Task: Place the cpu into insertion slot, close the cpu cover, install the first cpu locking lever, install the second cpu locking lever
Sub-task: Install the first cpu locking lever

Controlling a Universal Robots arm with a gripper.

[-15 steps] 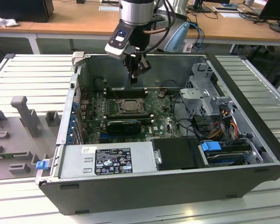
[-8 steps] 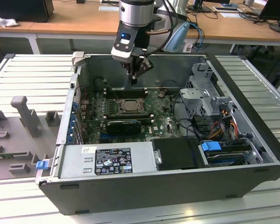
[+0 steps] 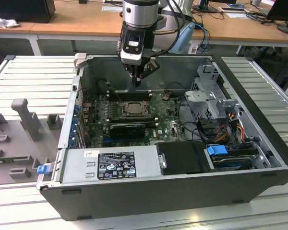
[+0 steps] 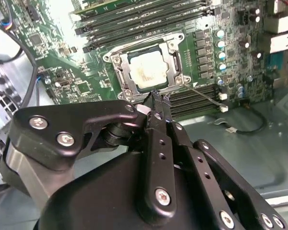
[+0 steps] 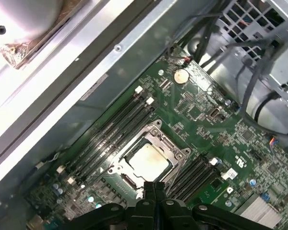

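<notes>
**Robot claw poised beside a seated processor in an open computer**

An open computer case (image 3: 182, 196) lies on its side on a ribbed metal desk (image 3: 29, 76), with its green motherboard facing up. A robot arm reaches down into the case from above. Its claw (image 3: 137, 80) hangs above the long black memory slots (image 3: 127, 94), just behind the insertion slot (image 3: 114, 111) in the exterior view. In both wrist views the two fingertips (image 4: 159, 106) (image 5: 148, 191) are pressed together with nothing between them.

The cpu (image 4: 145, 72) sits inside the slot with its pale top upward. The cpu cover (image 4: 119, 72) lies flat over it and frames the chip, so the first two steps look done. The step in hand appears to be the first locking lever.

In the second wrist view a thin wire lever (image 4: 201, 93) angles out from one corner of the socket, near the claw. It seems unlatched, though the angle makes that hard to confirm. As I judge it, this step calls for the closed tips to bear down on that wire, push it flat and tuck it sideways under its hook without slipping off.
</notes>
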